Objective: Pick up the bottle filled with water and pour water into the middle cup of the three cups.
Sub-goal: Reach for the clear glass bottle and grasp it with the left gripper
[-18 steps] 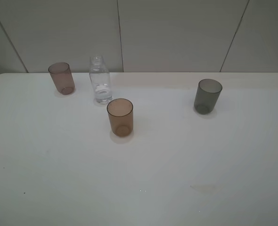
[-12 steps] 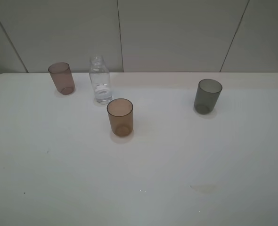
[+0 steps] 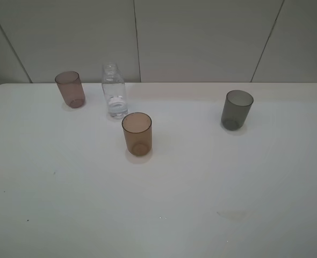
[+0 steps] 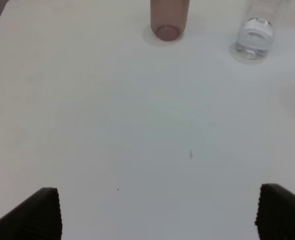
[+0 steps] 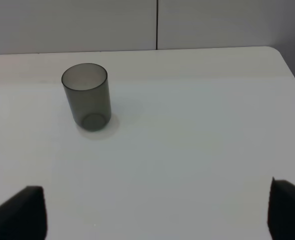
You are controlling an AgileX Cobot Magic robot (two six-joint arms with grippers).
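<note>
Staying put since earlier: bottle [image 3: 114, 97], middle cup [image 3: 136, 134]; left gripper [image 4: 157, 212], right gripper [image 5: 157, 212] spread

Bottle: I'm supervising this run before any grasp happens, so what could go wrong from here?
1. The bottle looks uncapped and holds water, so a tilted or jolting grasp could spill it.
2. The amber cup stands close in front of it and the pink cup off to its side; the open left end effector might knock one on approach.
</note>
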